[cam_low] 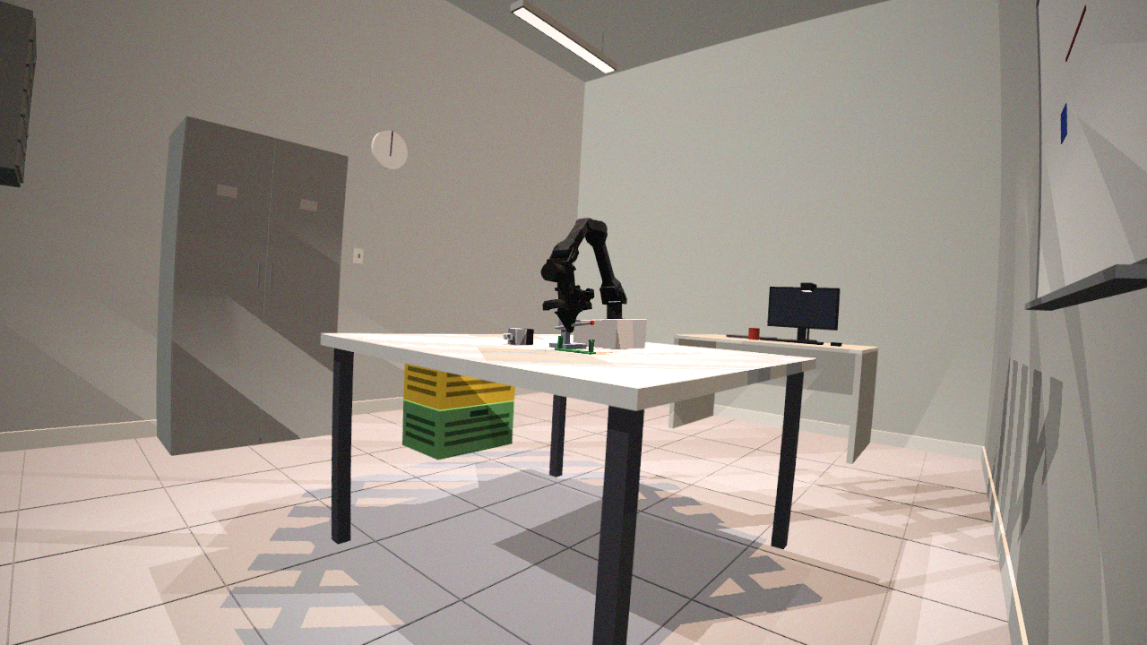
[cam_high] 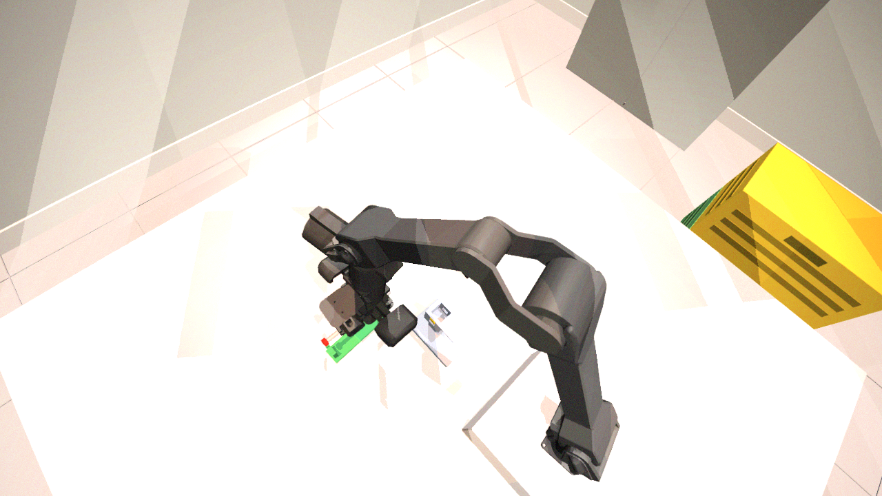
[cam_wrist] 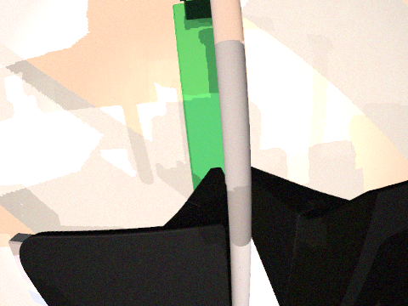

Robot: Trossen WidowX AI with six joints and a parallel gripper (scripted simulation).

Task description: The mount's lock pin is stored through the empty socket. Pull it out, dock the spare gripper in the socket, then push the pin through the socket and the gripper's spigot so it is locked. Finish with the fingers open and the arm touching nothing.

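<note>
My gripper is shut on the lock pin, a thin pale rod. The pin's red head sticks out past the fingers, above the green rack. The pin is out of the mount and held above the table. The grey mount, with its socket and a yellow mark, stands to the right of the gripper in the top view. The spare gripper, grey and black, lies left of the arm in the exterior view; the arm mostly hides it in the top view.
A large white box stands beside the arm's base on the white table. The green rack has an upright post at each end. Yellow and green crates stand on the floor.
</note>
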